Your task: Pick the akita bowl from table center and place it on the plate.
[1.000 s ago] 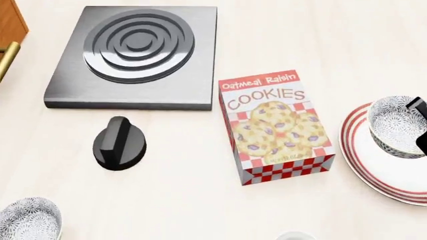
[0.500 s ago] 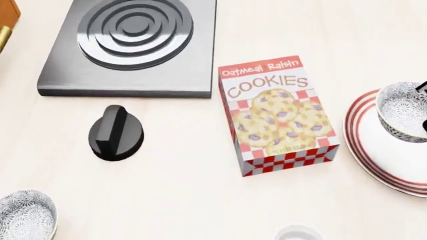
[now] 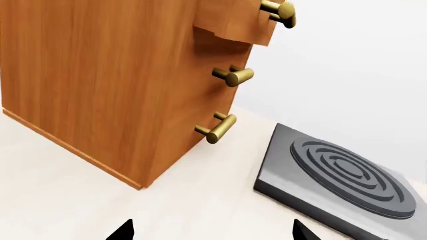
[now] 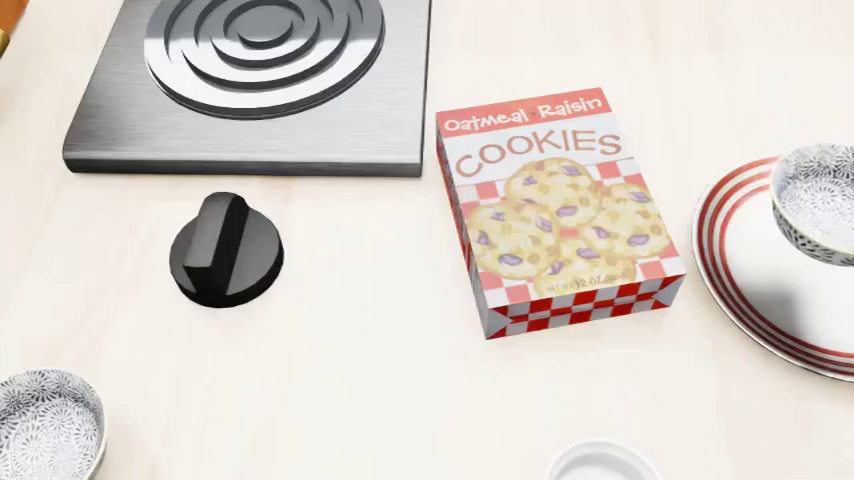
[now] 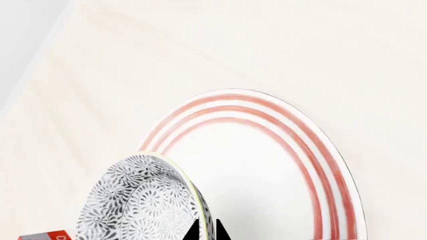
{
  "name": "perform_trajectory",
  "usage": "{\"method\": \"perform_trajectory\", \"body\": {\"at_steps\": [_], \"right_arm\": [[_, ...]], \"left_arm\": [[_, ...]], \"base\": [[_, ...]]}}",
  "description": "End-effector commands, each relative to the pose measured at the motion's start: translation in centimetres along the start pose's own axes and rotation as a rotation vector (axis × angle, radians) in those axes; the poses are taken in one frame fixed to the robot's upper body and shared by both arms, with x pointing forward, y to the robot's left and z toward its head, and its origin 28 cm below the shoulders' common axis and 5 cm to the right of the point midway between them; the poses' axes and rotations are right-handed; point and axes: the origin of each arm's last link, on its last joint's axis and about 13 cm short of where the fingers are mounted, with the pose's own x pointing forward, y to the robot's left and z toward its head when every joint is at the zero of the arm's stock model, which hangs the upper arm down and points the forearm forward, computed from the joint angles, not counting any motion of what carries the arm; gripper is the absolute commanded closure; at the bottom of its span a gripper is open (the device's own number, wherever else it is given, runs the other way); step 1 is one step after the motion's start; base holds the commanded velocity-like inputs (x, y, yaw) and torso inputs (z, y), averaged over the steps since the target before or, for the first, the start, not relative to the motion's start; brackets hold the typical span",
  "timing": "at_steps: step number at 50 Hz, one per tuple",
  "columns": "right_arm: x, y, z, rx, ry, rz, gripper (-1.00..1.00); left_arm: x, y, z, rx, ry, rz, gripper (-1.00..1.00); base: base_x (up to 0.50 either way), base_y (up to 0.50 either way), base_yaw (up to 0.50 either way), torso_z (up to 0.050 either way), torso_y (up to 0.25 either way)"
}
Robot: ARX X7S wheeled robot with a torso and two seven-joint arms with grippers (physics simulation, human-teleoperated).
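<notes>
The akita bowl (image 5: 143, 200), white with a dense grey flower pattern, is tilted over the plate (image 5: 267, 165), a wide white plate with red rings. My right gripper (image 5: 207, 231) is shut on the bowl's rim, one finger inside and one outside. Whether the bowl touches the plate I cannot tell. In the head view the bowl (image 4: 821, 195) is at the right edge over the plate (image 4: 761, 270), and neither gripper shows there. My left gripper (image 3: 212, 234) is open and empty above the bare tabletop, near a wooden cabinet (image 3: 113, 75).
A cookies box (image 4: 561, 210) lies left of the plate. A grey hob (image 4: 254, 80) with a ringed burner sits at the back, a black knob (image 4: 224, 250) in front of it. A second patterned bowl (image 4: 47, 425) and a plain white cup (image 4: 601, 465) are at the near edge.
The head view has shifted, so the hob, box and plate slide up the frame. The black part of my right gripper beside the bowl no longer shows there.
</notes>
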Motion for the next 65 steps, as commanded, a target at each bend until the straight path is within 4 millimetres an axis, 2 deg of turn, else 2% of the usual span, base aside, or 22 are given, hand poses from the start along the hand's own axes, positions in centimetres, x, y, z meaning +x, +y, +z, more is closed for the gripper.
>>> {"method": "perform_trajectory", "body": {"at_steps": [1, 8, 32, 57, 58, 65], "right_arm": [[1.3, 0.7, 0.1, 0.034, -0.001, 0.022, 1.00], [2.0, 0.8, 0.2, 0.080, 0.006, 0.024, 1.00], [3.1, -0.3, -0.6, 0.117, 0.004, 0.002, 1.00], [3.0, -0.9, -0.5, 0.123, -0.017, -0.006, 1.00], [3.0, -0.9, -0.6, 0.121, -0.021, -0.007, -1.00], [2.5, -0.8, -0.3, 0.131, -0.051, -0.008, -1.00]], "left_arm": [[-0.9, 0.0, 1.5, -0.005, -0.047, -0.016, -1.00], [-1.5, 0.4, 2.4, -0.014, -0.074, -0.010, -1.00], [-1.8, 0.7, 2.6, -0.019, -0.083, -0.006, -1.00], [-1.6, 0.5, 2.7, -0.017, -0.081, -0.009, -1.00], [-1.6, 0.5, 2.7, -0.017, -0.081, -0.008, -1.00], [-1.6, 0.5, 2.7, -0.018, -0.081, -0.008, -1.00]], "base": [[0.00, 0.00, 0.00, 0.000, 0.000], [0.00, 0.00, 0.00, 0.000, 0.000], [0.00, 0.00, 0.00, 0.000, 0.000], [0.00, 0.00, 0.00, 0.000, 0.001], [0.00, 0.00, 0.00, 0.000, 0.000], [0.00, 0.00, 0.00, 0.000, 0.000]]}}
